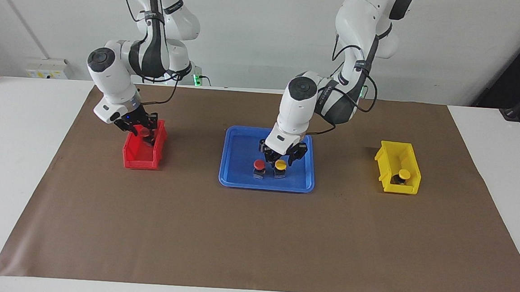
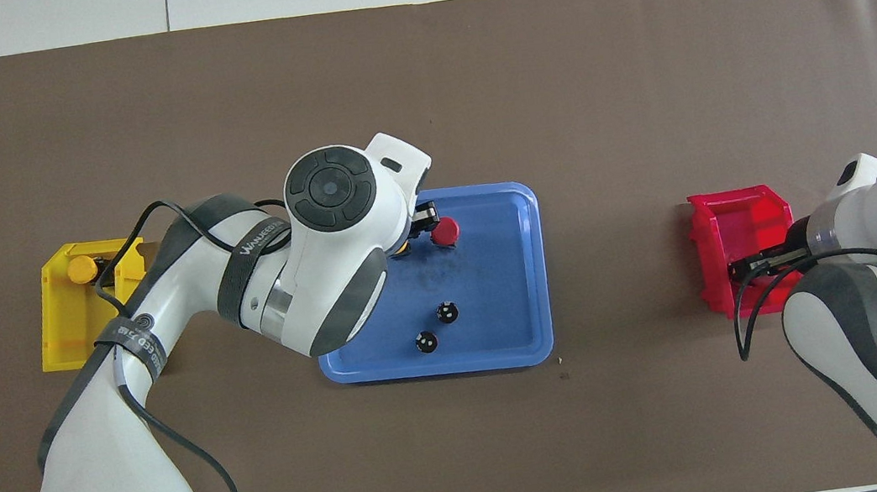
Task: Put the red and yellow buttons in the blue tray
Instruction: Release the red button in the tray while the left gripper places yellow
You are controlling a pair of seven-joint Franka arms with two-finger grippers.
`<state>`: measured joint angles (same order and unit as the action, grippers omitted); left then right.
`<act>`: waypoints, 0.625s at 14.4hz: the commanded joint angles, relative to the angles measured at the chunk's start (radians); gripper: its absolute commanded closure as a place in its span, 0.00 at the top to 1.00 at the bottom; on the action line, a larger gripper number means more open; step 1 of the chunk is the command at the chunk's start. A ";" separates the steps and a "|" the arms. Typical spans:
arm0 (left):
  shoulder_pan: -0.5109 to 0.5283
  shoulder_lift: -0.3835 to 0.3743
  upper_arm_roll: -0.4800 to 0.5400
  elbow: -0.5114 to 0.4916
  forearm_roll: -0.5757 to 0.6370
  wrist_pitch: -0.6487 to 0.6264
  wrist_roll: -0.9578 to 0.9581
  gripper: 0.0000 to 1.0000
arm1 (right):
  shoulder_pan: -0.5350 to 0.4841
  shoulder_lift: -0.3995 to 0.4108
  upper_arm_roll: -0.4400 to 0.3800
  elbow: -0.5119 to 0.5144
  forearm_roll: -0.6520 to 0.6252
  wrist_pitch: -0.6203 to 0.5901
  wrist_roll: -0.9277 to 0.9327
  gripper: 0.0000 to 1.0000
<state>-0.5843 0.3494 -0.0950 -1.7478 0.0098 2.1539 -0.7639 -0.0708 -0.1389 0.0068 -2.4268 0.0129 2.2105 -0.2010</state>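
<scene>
Our right gripper (image 1: 140, 131) is part open over a red button (image 1: 144, 131) in the red bin (image 1: 144, 154).
In the blue tray (image 1: 235, 178), a red button (image 1: 259, 165) and yellow button (image 1: 280, 165) stand side by side; our left gripper (image 1: 282, 157) hangs just above the yellow one, fingers (image 1: 270, 156) parted; another yellow button (image 1: 403, 174) sits in the yellow bin (image 1: 387, 160).

Light is bright and even from above; shadows on the brown mat (image 1: 254, 236) are short and soft; both views are sharp

Red button (image 1: 259, 165) beside yellow button (image 1: 280, 165) (both upright) in blue tray (image 1: 236, 180)
</scene>
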 commanded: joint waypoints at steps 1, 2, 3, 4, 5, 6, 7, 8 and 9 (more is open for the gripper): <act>0.003 -0.091 0.020 0.008 0.015 -0.099 -0.002 1.00 | -0.021 -0.039 0.012 -0.043 0.009 0.023 -0.031 0.60; 0.032 -0.149 0.020 0.001 0.015 -0.179 0.008 1.00 | -0.021 -0.041 0.012 -0.043 0.009 0.021 -0.032 0.60; 0.061 -0.189 0.020 -0.002 0.015 -0.262 0.040 1.00 | -0.021 -0.041 0.012 -0.044 0.009 0.023 -0.040 0.60; 0.084 -0.219 0.020 -0.002 0.015 -0.332 0.107 1.00 | -0.023 -0.041 0.012 -0.049 0.009 0.023 -0.050 0.59; 0.122 -0.255 0.020 -0.010 0.015 -0.379 0.179 1.00 | -0.032 -0.042 0.013 -0.051 0.009 0.026 -0.054 0.59; 0.162 -0.292 0.020 -0.030 0.013 -0.396 0.234 1.00 | -0.033 -0.042 0.012 -0.054 0.009 0.035 -0.055 0.59; 0.206 -0.335 0.020 -0.050 0.012 -0.404 0.286 1.00 | -0.033 -0.044 0.013 -0.060 0.009 0.038 -0.061 0.58; 0.271 -0.370 0.020 -0.076 0.010 -0.410 0.346 1.00 | -0.035 -0.044 0.013 -0.061 0.009 0.038 -0.066 0.58; 0.321 -0.391 0.020 -0.091 0.010 -0.413 0.404 1.00 | -0.040 -0.036 0.012 -0.063 0.009 0.043 -0.070 0.56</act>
<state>-0.3564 0.0317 -0.0675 -1.7587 0.0130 1.7456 -0.4657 -0.0823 -0.1513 0.0067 -2.4532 0.0129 2.2218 -0.2318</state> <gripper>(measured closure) 0.000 0.414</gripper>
